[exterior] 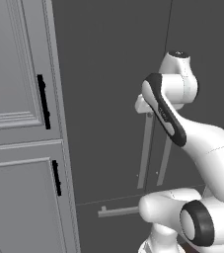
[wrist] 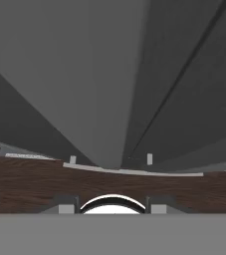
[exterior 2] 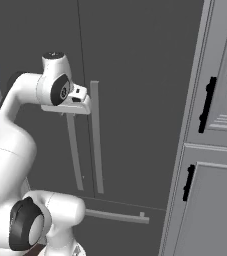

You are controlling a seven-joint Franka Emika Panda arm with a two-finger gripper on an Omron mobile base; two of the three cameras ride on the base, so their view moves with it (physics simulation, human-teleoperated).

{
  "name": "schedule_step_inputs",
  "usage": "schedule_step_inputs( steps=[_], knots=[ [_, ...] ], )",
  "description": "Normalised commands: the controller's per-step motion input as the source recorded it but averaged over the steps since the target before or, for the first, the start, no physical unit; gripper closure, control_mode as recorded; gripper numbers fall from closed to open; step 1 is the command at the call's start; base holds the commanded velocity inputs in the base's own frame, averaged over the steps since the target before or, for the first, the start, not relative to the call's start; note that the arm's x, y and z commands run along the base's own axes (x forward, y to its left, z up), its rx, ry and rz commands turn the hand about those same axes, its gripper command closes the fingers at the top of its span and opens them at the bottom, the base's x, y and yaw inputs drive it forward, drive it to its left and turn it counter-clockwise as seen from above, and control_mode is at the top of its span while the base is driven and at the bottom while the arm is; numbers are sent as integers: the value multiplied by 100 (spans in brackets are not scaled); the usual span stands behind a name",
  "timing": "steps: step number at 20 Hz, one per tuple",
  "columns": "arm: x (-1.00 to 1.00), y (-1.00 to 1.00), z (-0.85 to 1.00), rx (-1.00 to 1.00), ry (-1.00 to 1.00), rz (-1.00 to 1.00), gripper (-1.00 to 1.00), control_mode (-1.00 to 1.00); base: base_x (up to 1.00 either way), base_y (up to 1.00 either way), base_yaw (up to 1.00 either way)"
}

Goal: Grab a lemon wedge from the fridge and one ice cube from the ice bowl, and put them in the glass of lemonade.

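Observation:
The fridge stands in front of me with both dark grey doors closed. My gripper points down at the top end of the left door's long grey bar handle. In the hand view this handle runs away from the camera down toward the wooden floor. It passes above my gripper, whose tips stand partly apart with nothing between them. The lemon wedge, the ice bowl and the glass of lemonade are out of view.
The right door's bar handle runs close beside the left one. A horizontal drawer handle sits below them. Light grey panelled cabinets with black handles flank the fridge. Brown wooden floor lies below.

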Motion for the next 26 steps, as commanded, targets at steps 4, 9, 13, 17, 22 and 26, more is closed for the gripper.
schedule_step_inputs(
  steps=[4,9,13,17,22,26],
  knots=[
    [0,0,0,0,0,0,-100,-100,0,0,0],
    [-2,0,-3,0,1,0,-100,-100,0,0,0],
    [-53,-34,-3,1,3,0,-100,-100,0,0,0],
    [-83,-42,0,0,0,-3,-100,-100,0,0,0],
    [-69,-26,0,0,0,-3,-100,-100,0,0,0],
    [-47,-13,-2,0,0,0,-100,-100,0,0,0]
  ],
)
